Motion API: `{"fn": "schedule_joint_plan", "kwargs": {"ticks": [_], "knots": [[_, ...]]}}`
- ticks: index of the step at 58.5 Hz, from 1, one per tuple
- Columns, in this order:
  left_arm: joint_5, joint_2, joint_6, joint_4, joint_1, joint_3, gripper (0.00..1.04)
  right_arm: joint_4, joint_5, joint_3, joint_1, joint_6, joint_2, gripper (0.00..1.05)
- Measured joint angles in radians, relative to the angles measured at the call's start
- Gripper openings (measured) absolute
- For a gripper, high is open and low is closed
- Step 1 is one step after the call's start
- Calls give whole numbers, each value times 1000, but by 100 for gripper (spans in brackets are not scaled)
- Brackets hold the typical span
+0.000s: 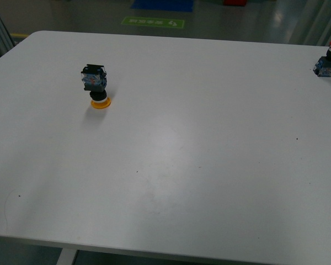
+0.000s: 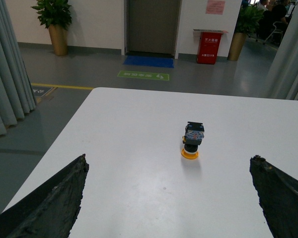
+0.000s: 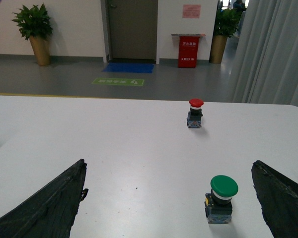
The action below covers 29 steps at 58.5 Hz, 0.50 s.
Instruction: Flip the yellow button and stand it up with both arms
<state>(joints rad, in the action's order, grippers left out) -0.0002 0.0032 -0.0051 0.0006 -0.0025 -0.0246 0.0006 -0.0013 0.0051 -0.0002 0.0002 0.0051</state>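
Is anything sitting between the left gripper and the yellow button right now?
Nothing visible. In the left wrist view only bare white table lies between the open left gripper and the yellow button, which rests cap-down. The red button stands far off near the table's far edge.

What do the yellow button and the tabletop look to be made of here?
Yellow button: probably moulded plastic; glossy orange-yellow cap facing down, matte black collar, translucent bluish contact block on top. Table: smooth white top, perhaps laminate; satin, judging by soft glare and small dark specks.
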Motion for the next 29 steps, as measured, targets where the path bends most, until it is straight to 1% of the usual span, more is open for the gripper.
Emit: {"fn": "schedule_joint_plan", "kwargs": {"ticks": [29], "knots": [[0, 0, 0, 0, 0, 0, 98, 0, 0, 0, 0, 0, 0, 97]]}}
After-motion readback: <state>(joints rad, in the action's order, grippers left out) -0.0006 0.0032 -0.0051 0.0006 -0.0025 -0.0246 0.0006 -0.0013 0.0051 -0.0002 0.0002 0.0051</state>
